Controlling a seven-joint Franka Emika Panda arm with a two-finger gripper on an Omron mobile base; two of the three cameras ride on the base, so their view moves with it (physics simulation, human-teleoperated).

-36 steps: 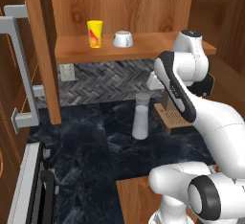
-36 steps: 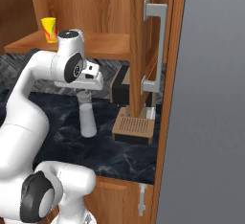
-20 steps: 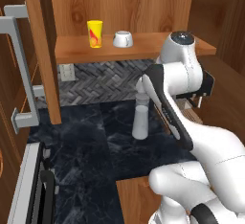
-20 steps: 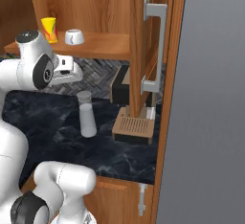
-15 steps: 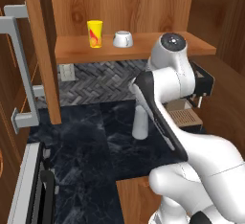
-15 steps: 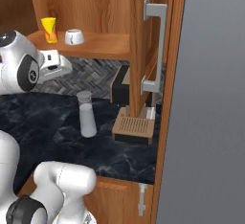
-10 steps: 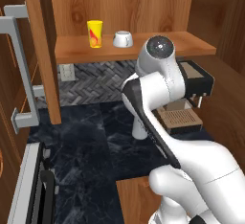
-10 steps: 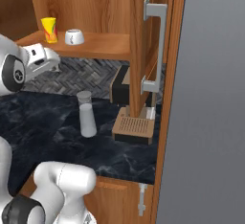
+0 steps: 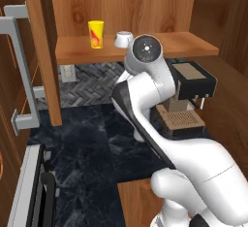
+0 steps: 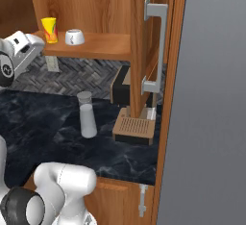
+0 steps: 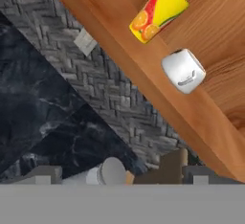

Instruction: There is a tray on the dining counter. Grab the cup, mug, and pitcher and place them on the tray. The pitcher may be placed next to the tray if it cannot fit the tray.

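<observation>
I have the small yellow handleless cup [image 9: 96, 34] with its red-and-orange mark standing on the wooden shelf [image 9: 160, 44], with the squat white mug [image 9: 123, 39] just beside it, and both sit above the black, white-veined marble bench [image 10: 43, 118]. The tall pale grey translucent pitcher [image 10: 87, 114] stands upright on that bench, near the wooden-topped drip tray [image 10: 135, 128] of the coffee machine [image 9: 193, 79]. My jaws stand fully apart and hold nothing; in the hand view the cup [image 11: 158, 11] and mug [image 11: 183, 71] lie ahead, apart from the hand. I judge that none of the 3 vessels has been picked up yet, and I have no sight of the blue tray from here. To do this reach well, I would choose 1 vessel, probably the cup, level the hand with the shelf, centre the jaws on its body, and come in horizontally under the upper cabinet so the mug beside it is not knocked.
</observation>
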